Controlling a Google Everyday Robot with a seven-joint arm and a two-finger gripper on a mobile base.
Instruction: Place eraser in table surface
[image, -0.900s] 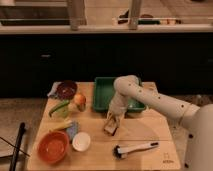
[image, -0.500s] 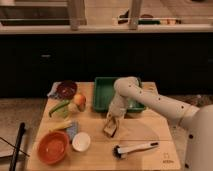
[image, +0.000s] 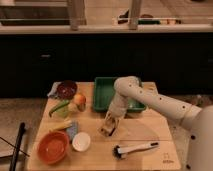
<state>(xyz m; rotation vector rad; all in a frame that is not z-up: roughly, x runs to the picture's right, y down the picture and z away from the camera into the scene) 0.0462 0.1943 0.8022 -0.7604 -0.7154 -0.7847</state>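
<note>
- Just in front of the green tray (image: 100, 95), the gripper (image: 109, 123) hangs low over the wooden table (image: 150, 130), at the end of a smooth white arm (image: 150, 100) that bends across the tray's right half.
- The gripper is open.
- A small tan blocky piece, taken for the eraser (image: 105, 131), sits at the gripper's tip, close before the tray's front rim. Whether it touches the wood is unclear.
- Its long axis seems to slant from the tray toward the table's front-left, but its outline merges with the gripper.
- The tray is rectangular, shallow, with raised walls. The table is pale, flat board with straight edges.
- Left of the tray: a round dark red bowl (image: 66, 89) on a grey cloth (image: 53, 90), an orange-red round fruit (image: 80, 99), and a long green vegetable (image: 59, 107).
- Front-left of the tray: a glossy orange bowl (image: 52, 146), a small white bowl (image: 81, 141), a yellow piece (image: 62, 126) and a blue cloth (image: 73, 131).
- Front-right of the tray, a brush (image: 135, 148) with a white handle lies crosswise near the table's front edge.
- Bare wood lies open right of the eraser, between the tray's front rim and the brush.
</note>
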